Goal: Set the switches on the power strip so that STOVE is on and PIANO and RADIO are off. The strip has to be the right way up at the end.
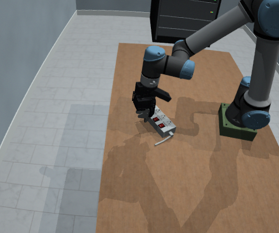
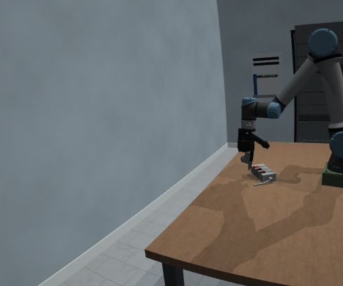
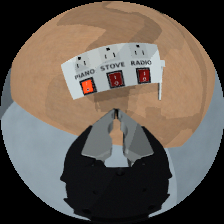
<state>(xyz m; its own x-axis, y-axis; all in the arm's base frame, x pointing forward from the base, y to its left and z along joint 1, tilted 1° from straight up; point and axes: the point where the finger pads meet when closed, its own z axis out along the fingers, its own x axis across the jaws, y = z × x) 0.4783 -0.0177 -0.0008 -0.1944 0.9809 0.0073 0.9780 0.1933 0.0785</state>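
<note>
On the brown wooden surface (image 1: pixel 194 172), the grey rectangular power strip (image 3: pixel 114 73) lies face up, labels PIANO, STOVE and RADIO readable. The black two-jaw tool (image 3: pixel 116 114) hangs just above its near edge, clenched on nothing, tips together below the STOVE switch (image 3: pixel 115 80). The orange PIANO rocker (image 3: pixel 87 87) looks lit and the dark red ones unlit, though this is uncertain.

Risk: the rockers stand side by side, so a small sideways offset would likely press a neighbour; an oblique push could slide the unsecured strip.

Room: the strip lies near the surface's left edge, well apart from the green base block (image 1: pixel 224 130); open wood lies nearer.
</note>
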